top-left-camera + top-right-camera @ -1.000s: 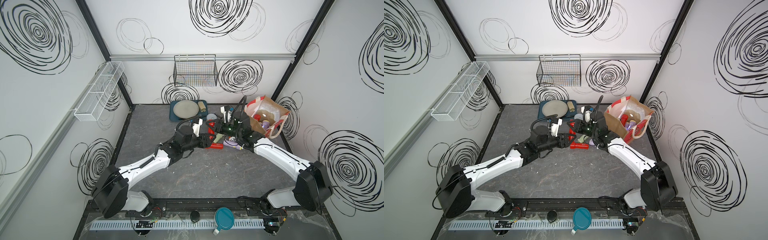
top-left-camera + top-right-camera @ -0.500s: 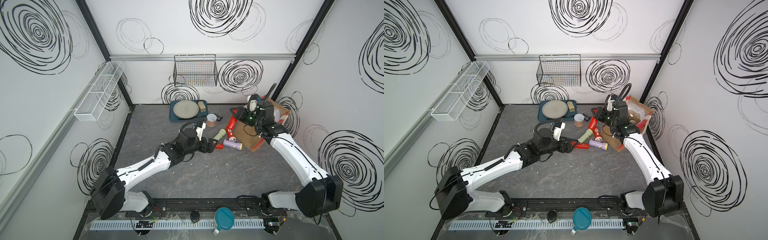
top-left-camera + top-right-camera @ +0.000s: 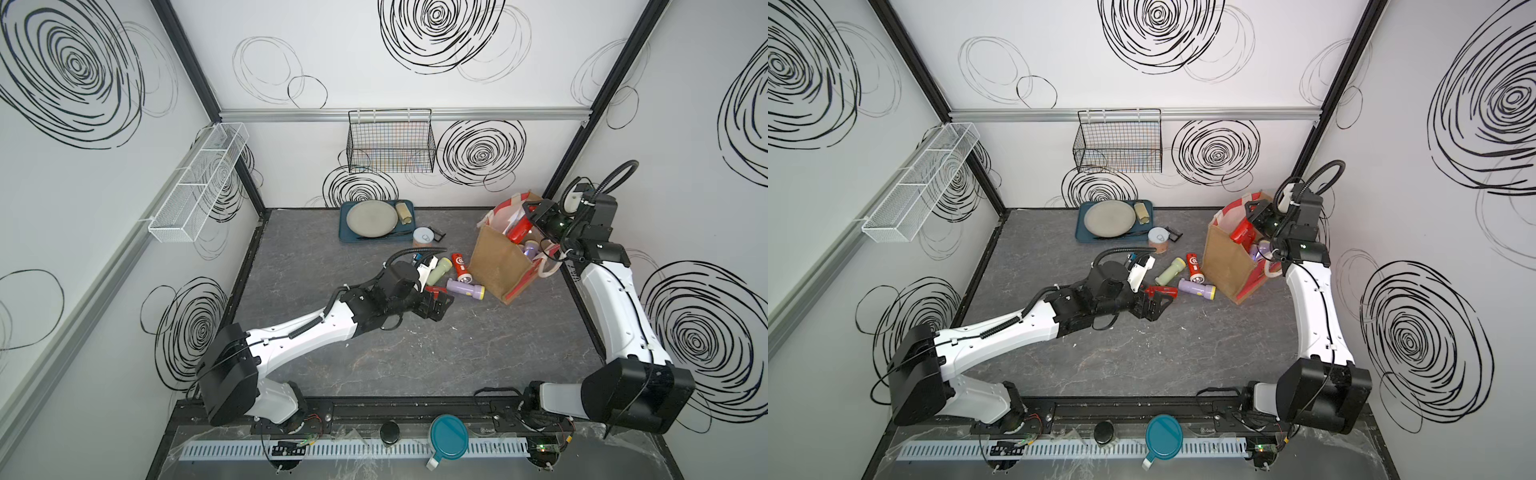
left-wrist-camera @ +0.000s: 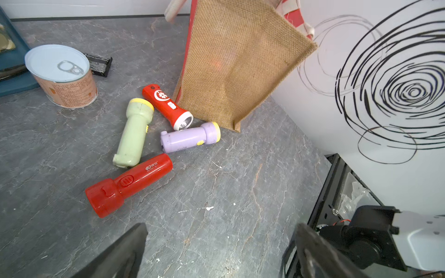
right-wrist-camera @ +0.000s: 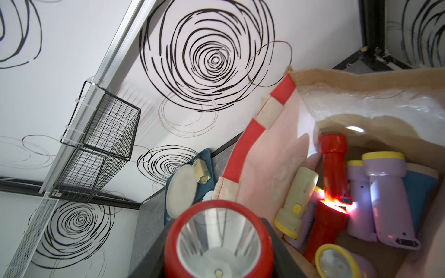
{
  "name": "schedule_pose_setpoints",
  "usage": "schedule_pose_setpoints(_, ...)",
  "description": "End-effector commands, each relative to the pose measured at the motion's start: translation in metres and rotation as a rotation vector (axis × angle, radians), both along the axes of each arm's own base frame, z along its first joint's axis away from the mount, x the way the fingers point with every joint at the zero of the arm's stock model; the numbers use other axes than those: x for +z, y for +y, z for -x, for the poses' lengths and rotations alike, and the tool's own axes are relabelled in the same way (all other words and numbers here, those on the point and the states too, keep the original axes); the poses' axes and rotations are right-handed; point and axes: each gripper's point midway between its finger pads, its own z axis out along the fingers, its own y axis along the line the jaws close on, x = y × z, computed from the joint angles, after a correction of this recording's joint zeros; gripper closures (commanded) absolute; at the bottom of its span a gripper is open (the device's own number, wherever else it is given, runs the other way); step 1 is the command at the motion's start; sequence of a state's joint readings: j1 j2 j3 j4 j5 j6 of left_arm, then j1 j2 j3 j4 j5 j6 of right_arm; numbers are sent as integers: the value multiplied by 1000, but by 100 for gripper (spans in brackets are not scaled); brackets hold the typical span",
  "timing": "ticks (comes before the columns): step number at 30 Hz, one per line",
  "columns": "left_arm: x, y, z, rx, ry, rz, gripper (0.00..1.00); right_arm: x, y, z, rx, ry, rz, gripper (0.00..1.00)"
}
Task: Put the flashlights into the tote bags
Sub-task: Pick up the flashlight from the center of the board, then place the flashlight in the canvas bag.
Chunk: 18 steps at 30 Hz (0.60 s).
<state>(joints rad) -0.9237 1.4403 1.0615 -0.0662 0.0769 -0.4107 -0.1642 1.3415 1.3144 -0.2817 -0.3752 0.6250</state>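
Gaping tote bag [image 3: 498,266], perhaps eight flashlights [image 5: 385,192]

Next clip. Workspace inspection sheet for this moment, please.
Surface: grey marbled tabletop, white flecks.
Job's things: pale green flashlight, orange-red flashlight, lilac flashlight, red flashlight lying beside the tote bag; flashlights inside, some lit.
Clutter: tin, teal tray with plate, nearer the back wall.
Grippers: left gripper open, empty, over the table; right gripper shut on held flashlight at the bag's mouth.
Cables: left wrist hose, right wrist hose arch clear of items.
Surroundings: wire basket, mesh shelf on the walls.
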Motion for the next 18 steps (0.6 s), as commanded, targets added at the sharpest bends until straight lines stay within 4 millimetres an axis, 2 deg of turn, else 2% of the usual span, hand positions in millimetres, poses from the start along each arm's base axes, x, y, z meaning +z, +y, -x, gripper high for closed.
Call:
schedule_pose_setpoints(1,14,-11,-1,-25,-50,1,1,-3,-18,-9,-39,4,3,100)
schedule_pose_setpoints(11,13,-21,1,-60,-51,-20,1,-36,-54,-36,-179,41,5,100)
schedule_pose_setpoints(18,10,-20,0,-60,-56,-41,1,-85,-64,-48,-192,150,60,100)
